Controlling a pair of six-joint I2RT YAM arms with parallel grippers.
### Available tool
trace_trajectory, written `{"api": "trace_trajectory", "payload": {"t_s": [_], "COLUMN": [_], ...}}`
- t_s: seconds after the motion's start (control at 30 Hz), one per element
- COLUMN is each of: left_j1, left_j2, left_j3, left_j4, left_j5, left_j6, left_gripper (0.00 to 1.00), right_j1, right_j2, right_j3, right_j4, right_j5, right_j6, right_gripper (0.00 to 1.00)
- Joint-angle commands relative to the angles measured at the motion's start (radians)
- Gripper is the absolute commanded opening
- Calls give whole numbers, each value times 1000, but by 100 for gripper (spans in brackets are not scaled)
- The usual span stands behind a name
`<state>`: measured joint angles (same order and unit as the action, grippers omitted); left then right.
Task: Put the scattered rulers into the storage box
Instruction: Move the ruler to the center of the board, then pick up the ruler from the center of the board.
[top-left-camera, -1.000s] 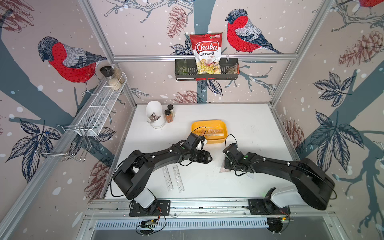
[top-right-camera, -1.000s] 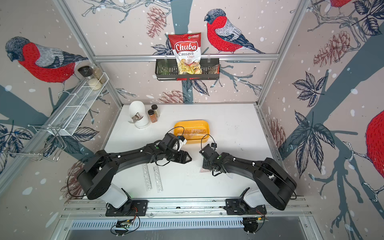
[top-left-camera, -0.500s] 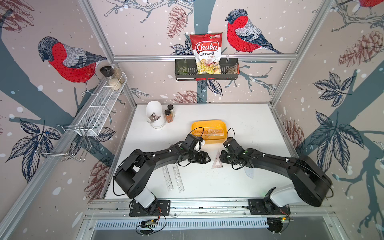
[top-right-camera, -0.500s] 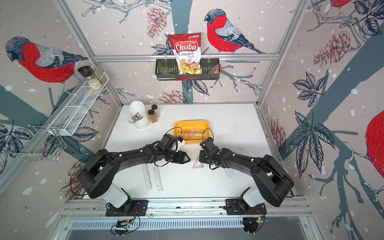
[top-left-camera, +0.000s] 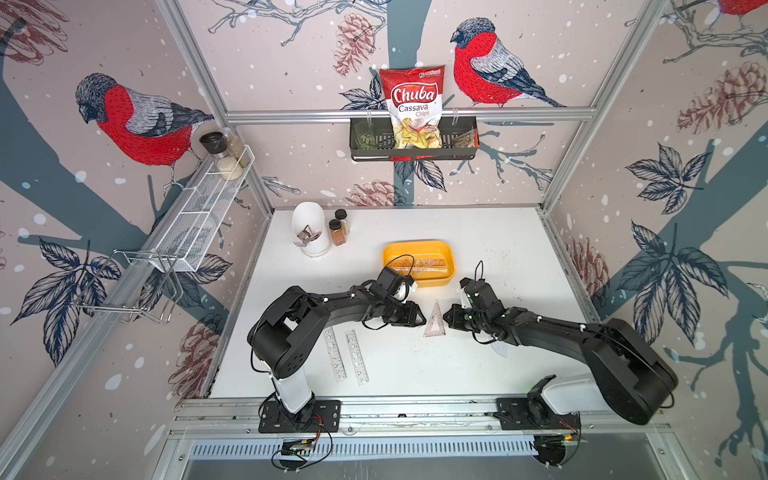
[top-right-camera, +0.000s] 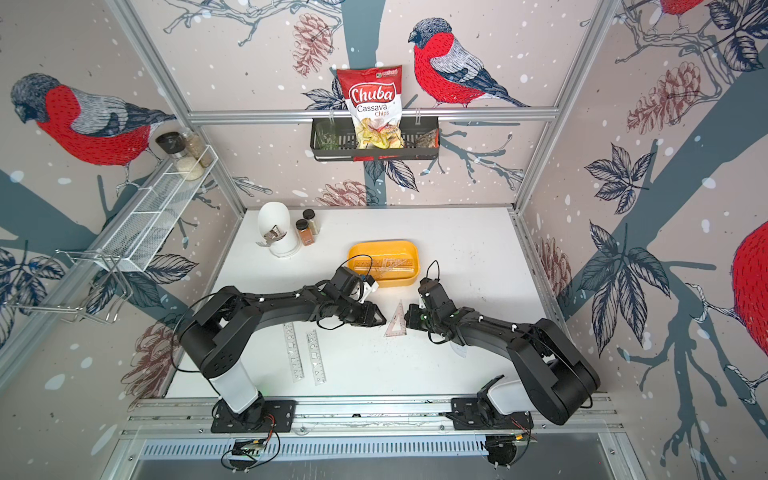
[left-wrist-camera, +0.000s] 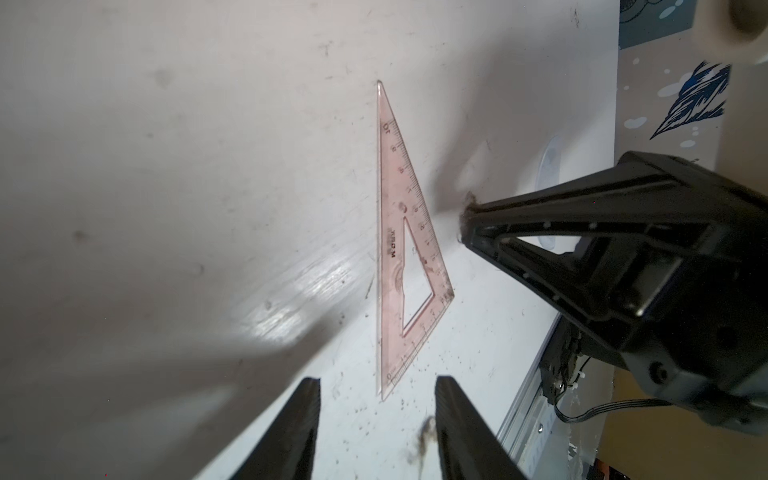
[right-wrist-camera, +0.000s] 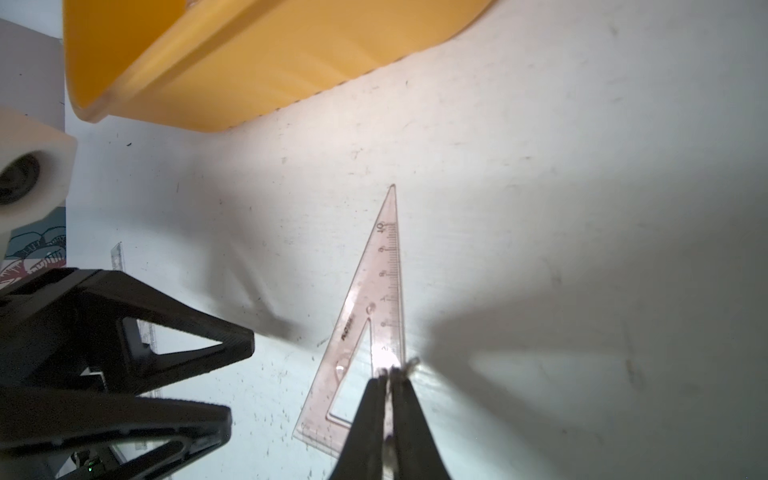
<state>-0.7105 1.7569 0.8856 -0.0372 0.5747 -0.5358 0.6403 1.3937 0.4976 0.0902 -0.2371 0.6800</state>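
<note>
The pink set square (top-left-camera: 434, 322) lies flat on the table (top-left-camera: 498, 249), at 6 o'clock from the storage box (top-left-camera: 436, 283) and outside it. The left gripper (left-wrist-camera: 378, 380) sits at the square's 9 o'clock, released, its fingers parted with one corner of the square ahead of the gap. The right gripper (right-wrist-camera: 388, 372), at 3 o'clock, is clenched, tips at the graded edge. Whether they press plastic or bare table is unclear. The rulers in the box (top-left-camera: 422, 264) blur together. Two straight rulers (top-left-camera: 357, 357) lie at 7 o'clock from the square. A clear piece (top-left-camera: 500, 350) is half hidden beneath the right arm (top-left-camera: 552, 332).
</note>
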Motion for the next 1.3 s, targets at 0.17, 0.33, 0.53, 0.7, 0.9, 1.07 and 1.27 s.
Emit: {"api": "trace_trajectory", "payload": {"t_s": [0.17, 0.33, 0.53, 0.7, 0.9, 1.07, 1.27], "left_j1": [-10, -14, -17, -17, -18, -20, -22], "left_j2": [38, 56, 79, 101, 134, 157, 171], "left_j3": [24, 28, 33, 44, 54, 62, 71], "left_j4": [-16, -18, -21, -22, -12, 4, 22], "left_j5": [3, 7, 11, 18, 30, 47, 62], "left_j6": [0, -3, 0, 3, 2, -4, -13], "left_gripper": [51, 50, 50, 49, 49, 47, 44], "right_j1": [-2, -4, -8, -11, -17, -20, -21], "right_j2": [21, 42, 55, 65, 72, 79, 86], "right_j3": [-27, -34, -48, -64, -86, -101, -116], "right_j4": [111, 125, 139, 159, 177, 202, 228], "right_j5": [-69, -75, -77, -85, -91, -103, -115], "right_j6": [-13, -17, -17, -13, -9, -1, 9], "right_gripper": [12, 12, 11, 10, 10, 10, 9]}}
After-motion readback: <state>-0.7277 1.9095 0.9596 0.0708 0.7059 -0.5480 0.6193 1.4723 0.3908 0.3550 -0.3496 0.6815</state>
